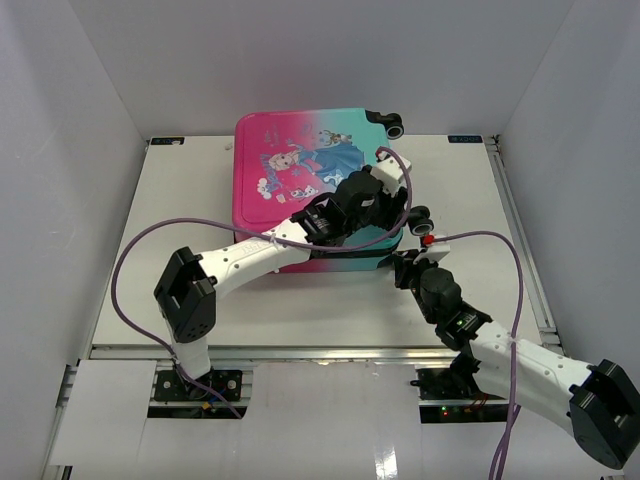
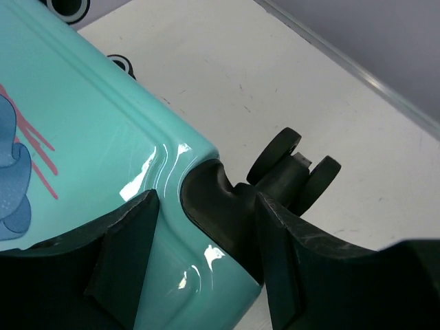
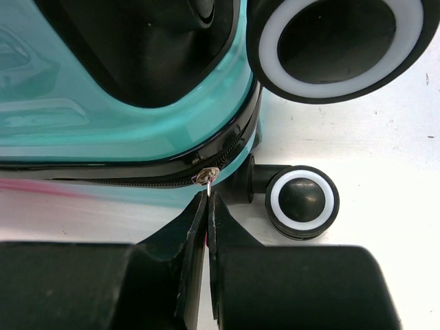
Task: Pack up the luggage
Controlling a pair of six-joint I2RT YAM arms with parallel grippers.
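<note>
Your left arm (image 1: 245, 258) folds sharply at the elbow near its base, then stretches forward and to the right with the wrist tipped down. Your left tool (image 2: 206, 206) stands with its fingers spread wide apart. Your right arm (image 1: 530, 370) lies low, reaching forward and left from its base, and your right tool (image 3: 207, 201) is pinched tight on the zipper pull (image 3: 205, 177), fingertips pressed together.

My left arm (image 1: 245, 258) and right arm (image 1: 525, 365) match: white links between chunky black joints, with a purple cable (image 1: 114, 275) looping off each. My fingers (image 2: 127, 240) are matte black — blunt wedges, scuffed pale along their edges — on squared black blocks.
</note>
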